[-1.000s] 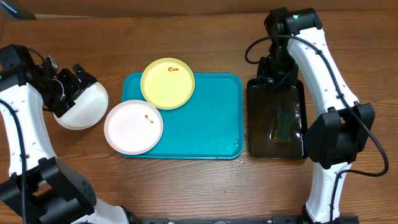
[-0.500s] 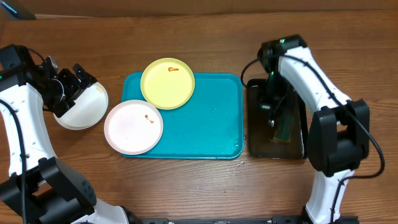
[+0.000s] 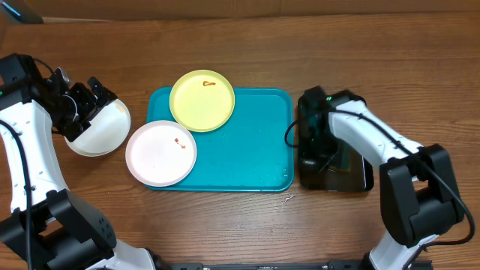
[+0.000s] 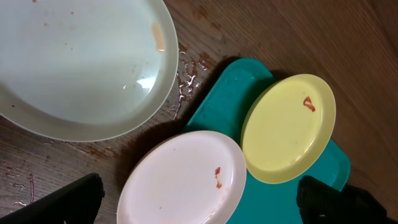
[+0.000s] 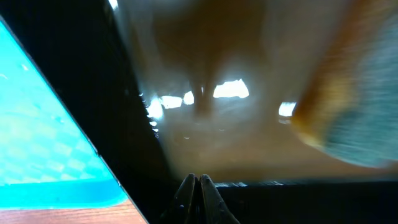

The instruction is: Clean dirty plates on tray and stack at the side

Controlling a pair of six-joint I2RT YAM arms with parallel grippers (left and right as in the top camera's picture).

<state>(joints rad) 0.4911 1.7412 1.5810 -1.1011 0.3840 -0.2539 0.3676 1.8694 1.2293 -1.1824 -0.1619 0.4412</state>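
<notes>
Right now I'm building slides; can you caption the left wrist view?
Near white plate beside spilled water; smeared white plate and yellow plate lie partly on the tray.

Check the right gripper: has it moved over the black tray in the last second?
Yes. Overhead, the right gripper has come from the far edge of the black tray toward its near side, next to the turquoise tray.

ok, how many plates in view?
3: one white plate on the table left of the tray; second white plate overlapping the tray's near-left corner; yellow plate overhanging its far edge. None seem hidden.
</notes>
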